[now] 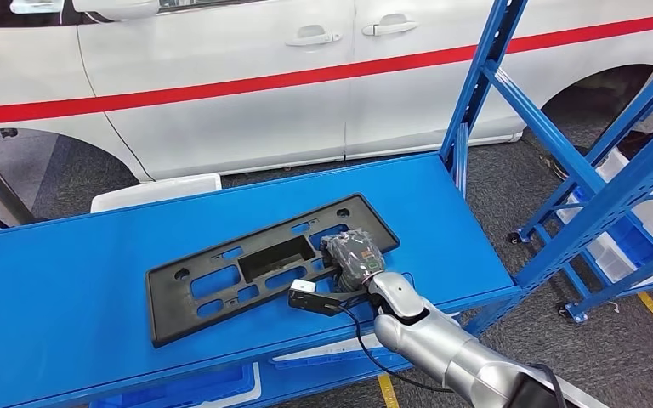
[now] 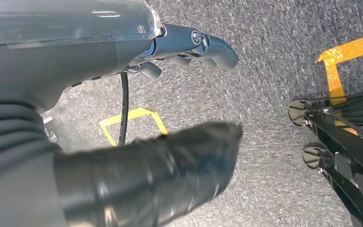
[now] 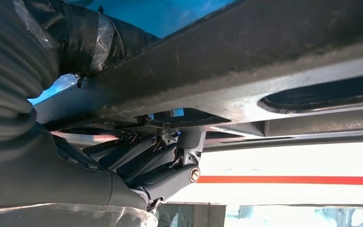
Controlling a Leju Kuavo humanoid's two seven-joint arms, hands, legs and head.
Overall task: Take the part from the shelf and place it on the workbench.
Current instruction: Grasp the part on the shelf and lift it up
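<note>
The part, a long black plastic frame with several cut-outs, lies slantwise on the blue shelf top. My right hand reaches in from the front edge and grips the frame near its right end. In the right wrist view the frame's edge runs between my taped thumb on one face and my dark fingers on the other. My left hand hangs over the grey carpet with its fingers apart and nothing in it.
A white car with a red stripe stands close behind the shelf. Blue shelf uprights and another rack stand to the right. A white bin sits behind the shelf. Yellow floor tape and a black wheeled base lie below.
</note>
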